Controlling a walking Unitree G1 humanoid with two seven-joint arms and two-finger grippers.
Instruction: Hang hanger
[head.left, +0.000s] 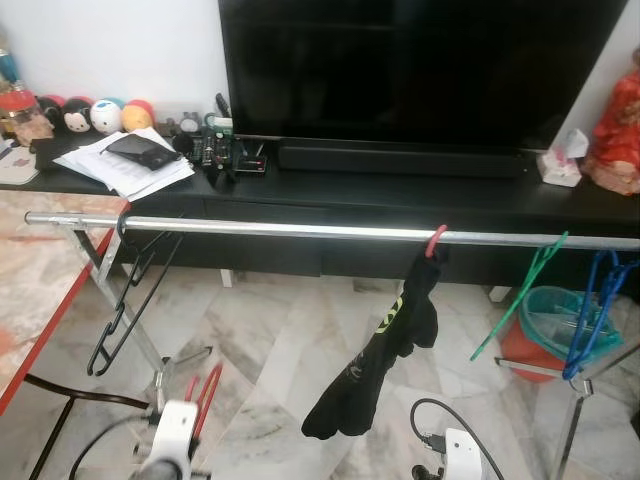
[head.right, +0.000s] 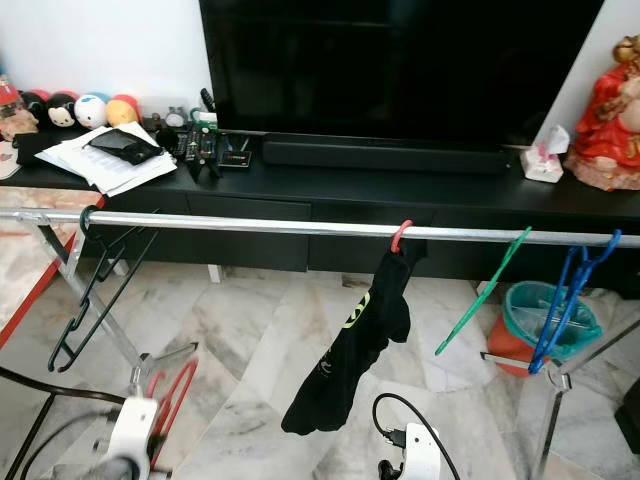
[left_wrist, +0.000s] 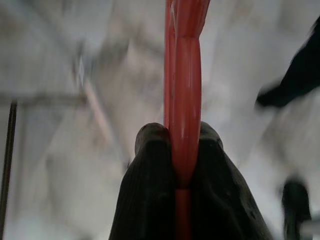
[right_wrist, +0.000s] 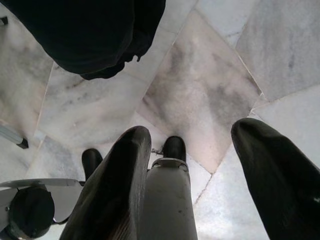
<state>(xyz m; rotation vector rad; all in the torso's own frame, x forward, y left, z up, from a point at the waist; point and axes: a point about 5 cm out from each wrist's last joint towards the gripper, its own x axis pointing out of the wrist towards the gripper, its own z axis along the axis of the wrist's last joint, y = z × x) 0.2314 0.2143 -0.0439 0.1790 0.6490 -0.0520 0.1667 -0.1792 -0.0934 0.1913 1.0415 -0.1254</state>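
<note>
Clamped between the two black fingers (left_wrist: 150, 195) of the left gripper (left_wrist: 182, 150), a red hanger (left_wrist: 184, 90) is running straight up out of the grip in the left wrist view. In the head views that hanger (head.left: 205, 395) is showing at the lower left of the frame, low over the marble floor (head.left: 270, 350) and well below the metal rail (head.left: 300, 229) that is crossing the picture from side to side. Right gripper (right_wrist: 192, 165) is hanging at the bottom centre-right of the frame, its fingers spread wide with nothing between them, pointing down at the floor tiles.

Along the rail, a black hanger (head.left: 125, 300) is dangling near the left end, a black garment (head.left: 385, 355) is hanging from a red hook (head.left: 435, 240) around the middle, and a green hanger (head.left: 520, 295) and blue hangers (head.left: 595, 310) are occupying the right end. Bare stretches of rail are lying between the black hanger and the garment. Behind the rail a dark TV console (head.left: 400, 195) is carrying a large television (head.left: 420, 70), papers (head.left: 135, 165) and round toys (head.left: 95, 115) at the upper left
</note>
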